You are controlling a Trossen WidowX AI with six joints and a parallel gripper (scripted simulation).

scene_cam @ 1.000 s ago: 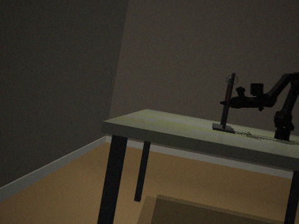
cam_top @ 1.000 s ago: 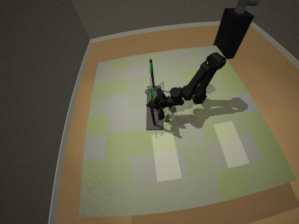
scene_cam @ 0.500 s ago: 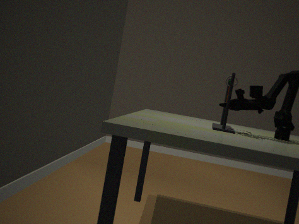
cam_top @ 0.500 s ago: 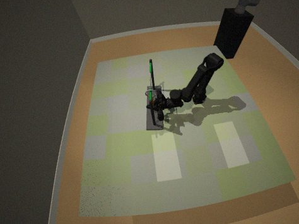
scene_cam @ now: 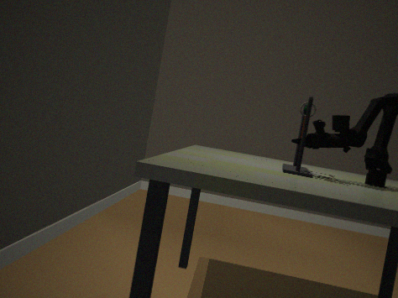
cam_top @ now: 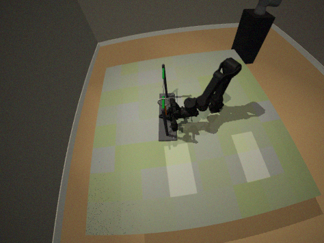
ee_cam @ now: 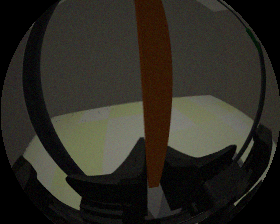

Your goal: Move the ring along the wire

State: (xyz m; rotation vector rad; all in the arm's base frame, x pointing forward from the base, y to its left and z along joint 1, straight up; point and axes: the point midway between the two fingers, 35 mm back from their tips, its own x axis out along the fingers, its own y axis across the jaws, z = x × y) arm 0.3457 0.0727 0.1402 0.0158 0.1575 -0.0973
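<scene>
The orange handle (cam_top: 165, 111) (scene_cam: 304, 126) (ee_cam: 157, 75) stands upright between the closed fingers of my gripper (cam_top: 165, 115) (ee_cam: 145, 140), which is shut on it. The thin ring (cam_top: 158, 103) (scene_cam: 315, 109) is above the handle, at the near green part (cam_top: 163, 103) of the wire, beside the near post (cam_top: 165, 126) (ee_cam: 32, 75); the wire appears to pass through it. The far green part (cam_top: 163, 73) (ee_cam: 254, 39) is beside the far post (cam_top: 165, 89) (ee_cam: 263, 85). The ring is out of the wrist view. The grey wire is too thin to trace, and exact contact with it cannot be told.
Both posts rise from a dark grey base (cam_top: 164, 137) (scene_cam: 289, 169) on the patchwork table top (cam_top: 130, 168) (scene_cam: 235, 168). My arm (cam_top: 208, 92) (scene_cam: 379, 126) reaches in from the side opposite the wall. A black pedestal (cam_top: 253, 34) stands beyond the table's far corner.
</scene>
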